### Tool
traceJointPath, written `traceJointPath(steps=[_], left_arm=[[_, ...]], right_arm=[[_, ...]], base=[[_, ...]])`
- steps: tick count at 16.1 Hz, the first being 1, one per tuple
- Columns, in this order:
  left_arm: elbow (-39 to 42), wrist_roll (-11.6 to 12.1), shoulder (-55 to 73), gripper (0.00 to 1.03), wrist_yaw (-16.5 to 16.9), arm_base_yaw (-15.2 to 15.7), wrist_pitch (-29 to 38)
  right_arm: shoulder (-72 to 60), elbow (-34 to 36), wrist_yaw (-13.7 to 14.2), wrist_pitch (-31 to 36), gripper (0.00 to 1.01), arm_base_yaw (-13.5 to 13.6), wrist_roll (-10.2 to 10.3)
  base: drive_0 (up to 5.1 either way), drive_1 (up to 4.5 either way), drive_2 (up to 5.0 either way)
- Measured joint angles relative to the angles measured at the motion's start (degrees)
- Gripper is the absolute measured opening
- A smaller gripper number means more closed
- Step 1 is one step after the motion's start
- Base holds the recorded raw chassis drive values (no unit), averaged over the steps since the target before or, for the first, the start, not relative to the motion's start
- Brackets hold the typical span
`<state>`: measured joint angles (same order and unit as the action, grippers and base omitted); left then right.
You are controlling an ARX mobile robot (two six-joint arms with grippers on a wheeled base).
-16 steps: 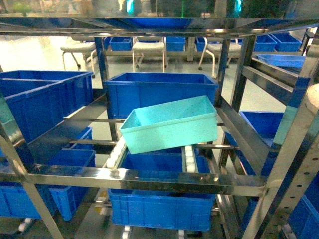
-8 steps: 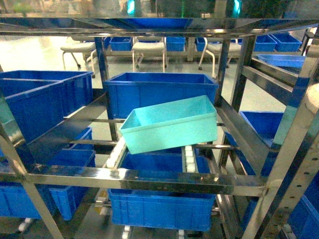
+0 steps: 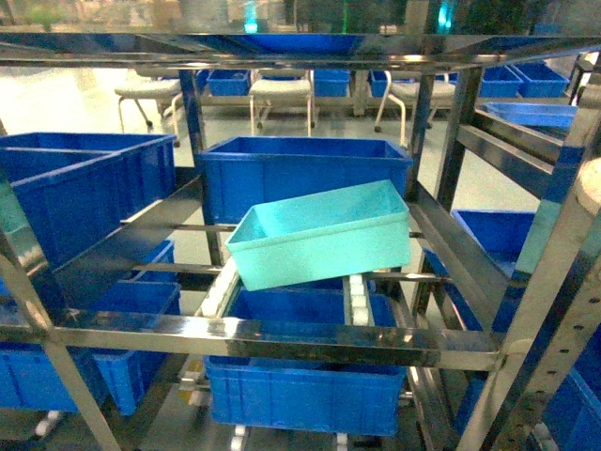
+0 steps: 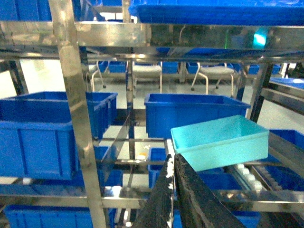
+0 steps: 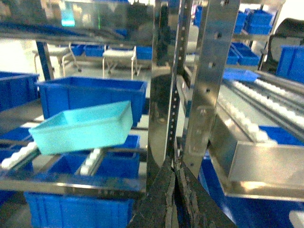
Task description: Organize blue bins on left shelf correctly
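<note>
A light turquoise bin lies askew on the roller tracks of the steel shelf, turned at an angle to the rails, in front of a darker royal-blue bin. The turquoise bin also shows in the left wrist view and the turquoise bin in the right wrist view. My left gripper is shut and empty, short of the shelf's front rail, just left of the bin's near corner. My right gripper is shut and empty, close to a perforated upright. Neither gripper shows in the head view.
Royal-blue ribbed bins stand on the left level, on the level below and to the right. Steel uprights and a top rail frame the opening. Chairs stand beyond the rack.
</note>
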<state>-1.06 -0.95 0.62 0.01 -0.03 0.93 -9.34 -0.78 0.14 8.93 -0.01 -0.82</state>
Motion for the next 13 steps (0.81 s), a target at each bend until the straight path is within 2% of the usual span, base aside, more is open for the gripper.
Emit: traceJointPath(steps=[1, 8, 9, 13], left_arm=[[0.20, -0.02, -0.02, 0.02, 0.00, 0.00, -1.60], [0.20, -0.07, -0.04, 0.03, -0.02, 0.00, -1.18], [0.20, -0.04, -0.04, 0.16, -0.04, 0.00, -1.18], [0.20, -0.04, -0.04, 0.72, -0.04, 0.00, -1.18]], right_arm=[[6.16, -0.07, -0.13, -8.70, 0.02, 0.00, 0.02], [9.07, -0.04, -0.17, -9.16, 0.02, 0.00, 0.00], [9.07, -0.04, -0.17, -9.16, 0.04, 0.00, -0.02], [9.07, -0.04, -0.17, -9.16, 0.61, 0.00, -0.02]], base=[[0.0, 0.00, 0.0], [0.0, 0.00, 0.0], [0.0, 0.00, 0.0], [0.0, 0.00, 0.0]])
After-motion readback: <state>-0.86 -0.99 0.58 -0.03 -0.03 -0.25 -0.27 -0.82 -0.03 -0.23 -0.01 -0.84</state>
